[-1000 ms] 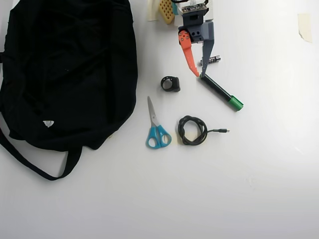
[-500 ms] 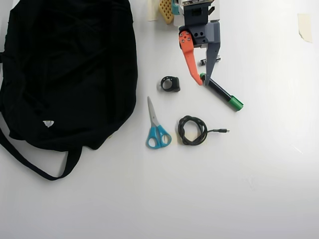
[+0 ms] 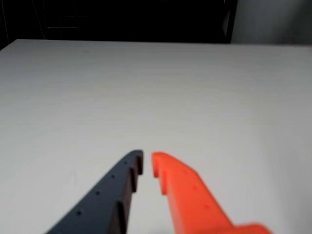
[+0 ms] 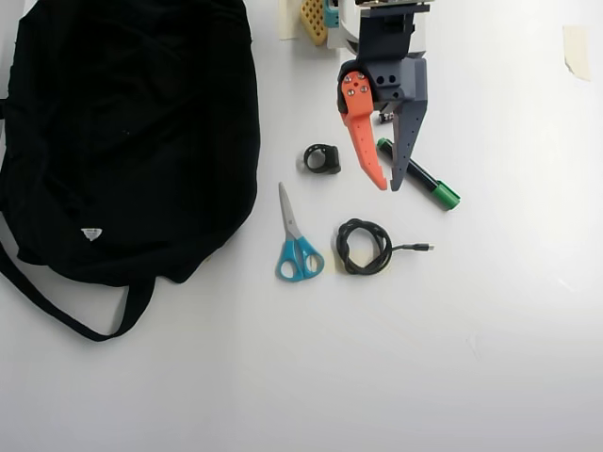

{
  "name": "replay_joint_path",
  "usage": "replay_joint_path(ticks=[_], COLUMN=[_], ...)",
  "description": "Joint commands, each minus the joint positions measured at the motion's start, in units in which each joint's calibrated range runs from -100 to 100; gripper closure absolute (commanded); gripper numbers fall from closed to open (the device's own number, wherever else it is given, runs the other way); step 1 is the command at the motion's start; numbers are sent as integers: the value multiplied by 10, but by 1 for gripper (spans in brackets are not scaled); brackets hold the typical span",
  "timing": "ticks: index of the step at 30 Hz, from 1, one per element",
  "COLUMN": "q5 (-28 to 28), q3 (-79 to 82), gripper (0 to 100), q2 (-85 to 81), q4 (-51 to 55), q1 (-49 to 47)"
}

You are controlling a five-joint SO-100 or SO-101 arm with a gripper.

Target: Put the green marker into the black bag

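In the overhead view the green marker (image 4: 425, 181) lies slanted on the white table, its bright green cap (image 4: 446, 197) toward the lower right. My gripper (image 4: 388, 185) hangs over the marker's upper end, and the grey finger (image 4: 405, 141) covers part of the barrel. The orange finger (image 4: 361, 132) sits just left of the marker. In the wrist view the gripper (image 3: 147, 158) has its tips almost touching with nothing between them, and only bare table lies ahead. The black bag (image 4: 122, 132) fills the upper left, far from the gripper, one strap (image 4: 66, 315) trailing below it.
Blue-handled scissors (image 4: 297, 247) and a coiled black cable (image 4: 364, 247) lie below the gripper. A small black ring-shaped part (image 4: 323, 158) sits left of the orange finger. A yellow perforated piece (image 4: 314, 19) and the arm's base are at the top edge; tape (image 4: 577, 49) at the far right.
The gripper has travelled down the overhead view, from the marker's upper end to over its barrel, and looks larger. The marker has not moved.
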Motion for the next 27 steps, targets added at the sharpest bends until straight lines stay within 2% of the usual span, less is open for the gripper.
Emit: replay_joint_path(ticks=[1, 18, 27], q5=[10, 10, 2], q3=[-88, -243, -244], gripper=[97, 97, 98], q2=[38, 171, 178], q4=[-7, -2, -7], q1=[4, 4, 4])
